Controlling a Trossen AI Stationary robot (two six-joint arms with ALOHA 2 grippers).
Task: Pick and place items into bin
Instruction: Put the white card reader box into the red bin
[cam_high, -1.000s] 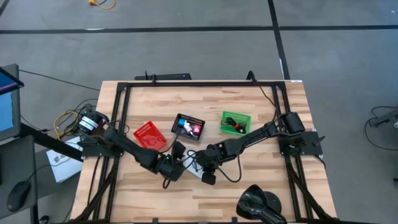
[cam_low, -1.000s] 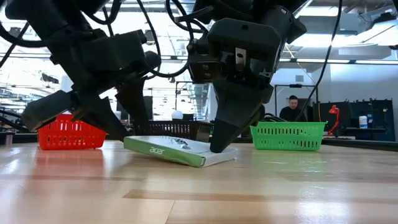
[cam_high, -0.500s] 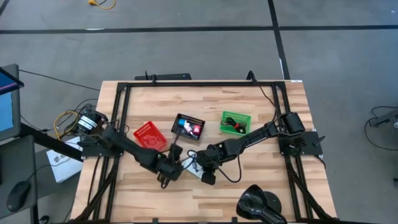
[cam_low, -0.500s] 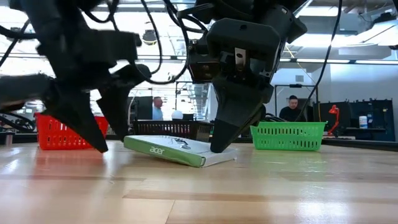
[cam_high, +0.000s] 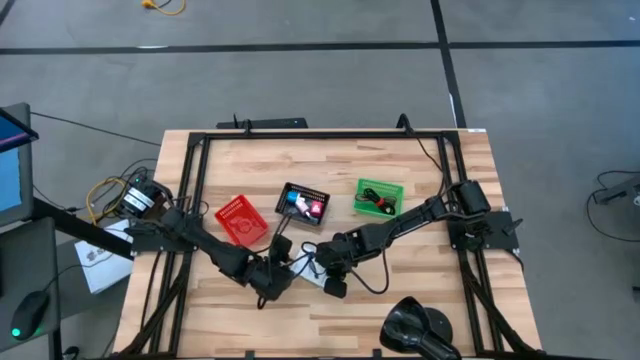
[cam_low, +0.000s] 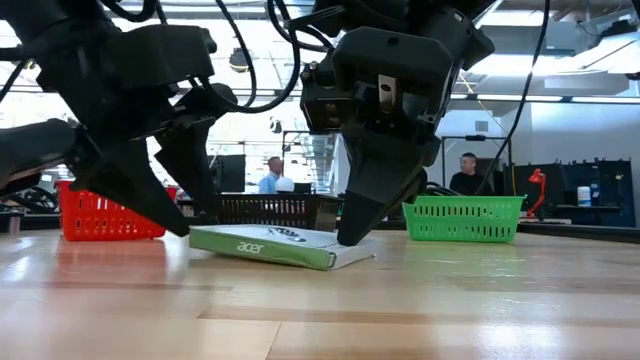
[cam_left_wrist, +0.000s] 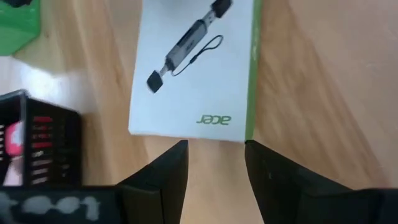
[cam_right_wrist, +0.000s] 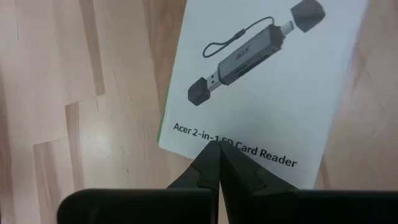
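A flat white Acer card-reader box (cam_low: 268, 245) with a green edge lies mid-table (cam_high: 305, 270). My right gripper (cam_right_wrist: 217, 152) is shut, and its tips stand on the box's end by the "Card Reader" print. My left gripper (cam_left_wrist: 214, 149) is open at the box's opposite end (cam_left_wrist: 186, 134), one finger (cam_low: 150, 195) nearer, one finger (cam_low: 200, 185) farther. The black bin (cam_high: 303, 203) holds blue and pink-red pieces. My right gripper presses its shut fingertips (cam_low: 350, 232) down on the box's right end (cam_right_wrist: 236, 155), slanting from above. The box lies on the table with its left end (cam_low: 200, 238) slightly raised. My left gripper's fingertips (cam_left_wrist: 177, 149) stand right at the box's end edge; I cannot tell whether they touch it.
A red basket (cam_high: 240, 220) sits left of the black bin and a green basket (cam_high: 378, 197) right of it, holding dark things. A glossy black lump (cam_high: 420, 325) rests at the near edge. People show in the room beyond (cam_low: 468, 175).
My left gripper has swung and turned at the box's left end, shifting a little toward the near-left, and stays open. The box's raised left end has dropped lower, so the box lies flatter, while its right end stays pinned under the right gripper.
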